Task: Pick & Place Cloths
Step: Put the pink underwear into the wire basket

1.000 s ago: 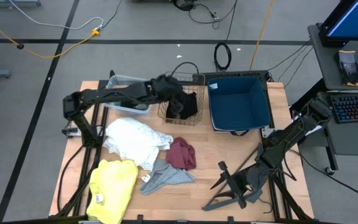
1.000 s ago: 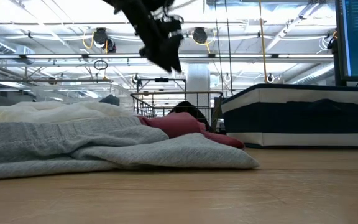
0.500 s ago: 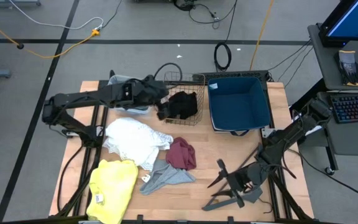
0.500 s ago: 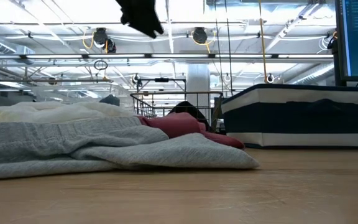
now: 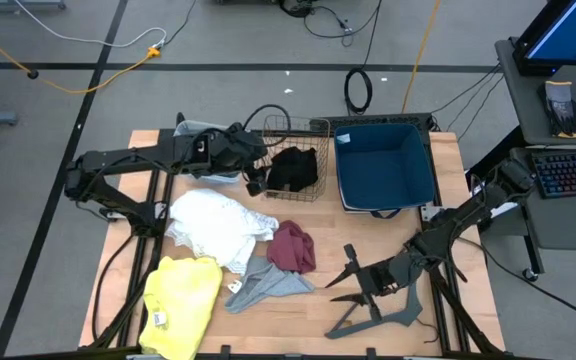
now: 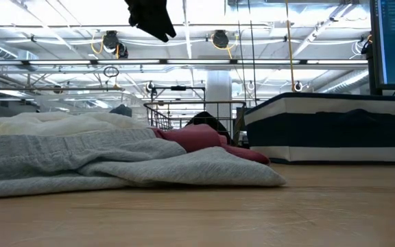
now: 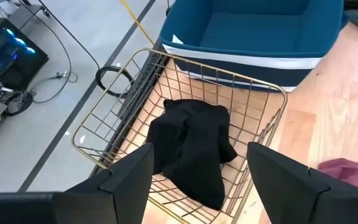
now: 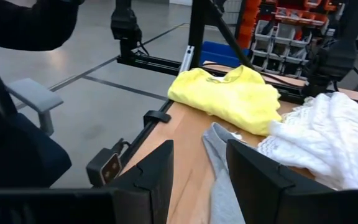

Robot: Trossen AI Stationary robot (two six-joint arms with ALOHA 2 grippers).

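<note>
The black cloth [image 7: 191, 146] lies bunched inside the wire basket [image 5: 293, 158]. My left gripper [image 5: 253, 180] hangs open high beside the basket's left side and holds nothing; it shows open in the left wrist view [image 7: 201, 152]. The white cloth [image 5: 218, 225], the maroon cloth [image 5: 293, 247], the grey cloth [image 5: 263, 283] and the yellow cloth [image 5: 181, 305] lie on the table's left half. A pale blue piece [image 5: 196, 130] is mostly hidden under the left arm. My right gripper [image 5: 340, 275] is open above the table, right of the maroon and grey cloths.
A blue bin [image 5: 386, 165] stands right of the wire basket at the far edge. A dark grey hanger [image 5: 373, 318] lies near the right gripper by the near edge. Bare wood shows between the cloths and the bin. Cables run over the floor beyond the table.
My left gripper has risen from over the wire basket and drawn back toward the table's left; the black cloth has stayed in the basket. My right gripper has moved toward the table's left and far edge, closer to the maroon and grey cloths.
</note>
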